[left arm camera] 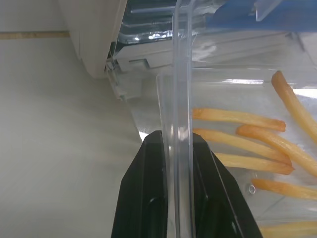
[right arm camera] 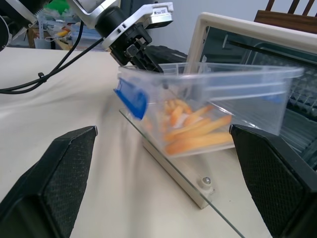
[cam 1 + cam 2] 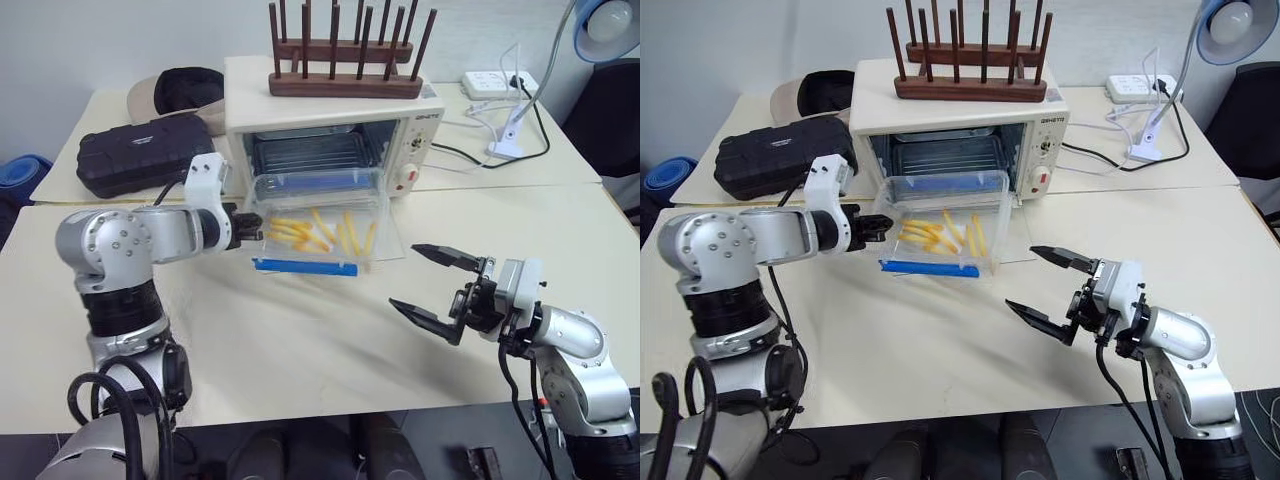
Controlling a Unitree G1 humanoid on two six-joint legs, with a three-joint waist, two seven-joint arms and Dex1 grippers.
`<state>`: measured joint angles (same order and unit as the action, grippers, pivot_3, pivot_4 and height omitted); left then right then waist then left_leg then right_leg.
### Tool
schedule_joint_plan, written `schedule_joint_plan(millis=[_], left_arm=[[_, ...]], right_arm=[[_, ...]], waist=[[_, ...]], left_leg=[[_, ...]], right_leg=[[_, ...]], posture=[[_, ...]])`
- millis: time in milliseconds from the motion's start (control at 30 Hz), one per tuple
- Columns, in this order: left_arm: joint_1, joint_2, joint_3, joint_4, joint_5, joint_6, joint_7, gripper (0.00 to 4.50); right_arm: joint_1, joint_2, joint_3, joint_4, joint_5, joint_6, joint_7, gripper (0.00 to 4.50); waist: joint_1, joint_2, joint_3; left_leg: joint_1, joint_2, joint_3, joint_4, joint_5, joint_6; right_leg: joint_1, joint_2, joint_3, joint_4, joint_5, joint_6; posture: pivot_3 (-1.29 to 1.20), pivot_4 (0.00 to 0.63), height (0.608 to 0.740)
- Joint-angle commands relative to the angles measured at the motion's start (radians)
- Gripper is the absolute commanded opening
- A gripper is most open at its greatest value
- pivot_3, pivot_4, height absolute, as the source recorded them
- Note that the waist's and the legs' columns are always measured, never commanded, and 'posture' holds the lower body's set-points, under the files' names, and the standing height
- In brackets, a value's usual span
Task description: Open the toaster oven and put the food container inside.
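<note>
The toaster oven [image 3: 330, 125] stands with its glass door folded down onto the table [image 3: 300, 340], a wooden peg rack [image 3: 345, 55] on top. The left gripper [image 3: 247, 228] pinches the left wall of the food container [image 3: 315, 225], held tilted over the door. At the oven's nine o'clock lies a black hard case [image 3: 140, 155]; at three o'clock, cables [image 3: 470, 155]. The right gripper [image 3: 432, 285] hangs wide open at five o'clock, holding nothing.

Toaster oven [image 3: 330, 130] mouth partly obstructed

toaster oven [image 3: 955, 140] brand label, unreadable
</note>
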<state>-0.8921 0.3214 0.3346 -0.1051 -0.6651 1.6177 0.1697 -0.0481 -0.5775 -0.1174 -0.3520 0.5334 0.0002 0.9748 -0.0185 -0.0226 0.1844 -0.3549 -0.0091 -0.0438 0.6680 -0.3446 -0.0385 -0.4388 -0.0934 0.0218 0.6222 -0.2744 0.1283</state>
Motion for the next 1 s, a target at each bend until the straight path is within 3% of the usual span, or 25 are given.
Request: schedule_joint_plan(millis=[33,200,267,367,433,533,667,767,833,867,1000], left_arm=[[-0.026,-0.020,-0.025,-0.008,0.061,-0.035,-0.010,0.85],[-0.034,-0.050,0.022,-0.010,0.062,-0.196,-0.090,2.21],[-0.016,-0.007,0.020,-0.024,0.026,-0.226,-0.187,2.79],[0.023,0.095,-0.004,-0.033,0.018,-0.287,-0.318,2.79],[0.113,0.266,-0.063,-0.044,0.041,-0.465,-0.578,2.82],[0.266,0.460,-0.169,-0.035,0.113,-0.788,-0.946,2.23],[0.451,0.546,-0.245,0.064,0.209,-1.239,-1.322,1.02],[0.496,0.509,-0.283,0.114,0.248,-1.376,-1.374,0.16],[0.501,0.456,-0.303,0.116,0.253,-1.405,-1.359,0.00],[0.498,0.417,-0.316,0.114,0.258,-1.402,-1.326,0.00],[0.479,0.302,-0.351,0.131,0.301,-1.408,-1.223,0.00]], right_arm=[[0.029,0.002,-0.025,-0.059,-0.002,0.008,-0.043,4.50],[0.095,-0.038,-0.067,-0.087,0.022,0.092,-0.088,4.50],[0.115,-0.062,-0.086,-0.103,0.043,0.133,-0.089,4.50],[0.139,-0.097,-0.105,-0.123,0.069,0.198,-0.090,4.50],[0.172,-0.162,-0.091,-0.162,0.104,0.315,-0.079,4.10],[0.177,-0.221,-0.043,-0.215,0.129,0.430,-0.078,3.27],[0.116,-0.209,0.050,-0.256,0.113,0.517,-0.123,1.89],[0.053,-0.160,0.124,-0.242,0.069,0.520,-0.156,0.90],[0.017,-0.134,0.151,-0.218,0.046,0.521,-0.172,0.21],[-0.014,-0.116,0.162,-0.188,0.017,0.514,-0.194,0.03],[-0.136,-0.070,0.172,-0.055,-0.067,0.490,-0.251,0.03]], waist=[[0.006,0.000,0.000],[0.019,0.000,0.000],[0.020,0.000,0.000],[0.014,0.000,0.000],[0.008,0.000,0.000],[0.000,0.001,0.000],[0.009,0.001,0.000],[0.019,0.001,0.001],[0.034,0.001,0.001],[0.037,0.001,0.001],[0.039,0.001,0.001]], left_leg=[[0.000,0.000,0.000,0.001,0.000,0.000],[0.001,-0.001,0.000,0.001,0.001,0.000],[0.000,-0.001,0.001,0.002,0.001,0.000],[0.001,-0.001,0.001,0.001,0.001,0.000],[0.001,0.000,0.001,0.000,0.001,0.000],[0.002,0.002,0.003,-0.003,0.001,-0.001],[0.002,0.002,0.003,-0.002,0.001,0.000],[0.003,0.002,0.005,0.000,0.000,0.001],[0.001,0.002,0.000,0.002,-0.002,0.006],[-0.001,0.002,-0.001,0.004,-0.003,0.008],[-0.002,0.000,0.000,0.011,-0.004,0.008]], right_leg=[[0.000,0.000,0.000,0.000,0.000,0.000],[0.001,0.000,0.001,0.000,0.000,0.000],[0.001,0.000,0.000,0.000,0.000,0.000],[0.001,0.000,0.001,0.000,0.000,0.000],[0.001,0.001,0.002,0.000,0.000,0.000],[0.000,0.003,0.004,0.000,0.000,-0.001],[0.002,0.002,0.003,-0.002,-0.001,-0.002],[0.007,0.002,-0.001,-0.005,-0.001,-0.002],[0.008,0.001,-0.005,-0.006,-0.001,-0.002],[0.008,0.001,-0.007,-0.006,0.000,-0.002],[0.010,-0.001,-0.008,-0.007,0.001,0.000]], posture=[[0.00,0.150,0.740],[0.00,0.150,0.740],[0.00,0.150,0.740],[0.00,0.150,0.740],[0.00,0.150,0.740],[0.00,0.150,0.740],[0.00,0.150,0.740],[0.00,0.150,0.740],[0.00,0.150,0.740],[0.00,0.150,0.740],[0.00,0.150,0.740]])
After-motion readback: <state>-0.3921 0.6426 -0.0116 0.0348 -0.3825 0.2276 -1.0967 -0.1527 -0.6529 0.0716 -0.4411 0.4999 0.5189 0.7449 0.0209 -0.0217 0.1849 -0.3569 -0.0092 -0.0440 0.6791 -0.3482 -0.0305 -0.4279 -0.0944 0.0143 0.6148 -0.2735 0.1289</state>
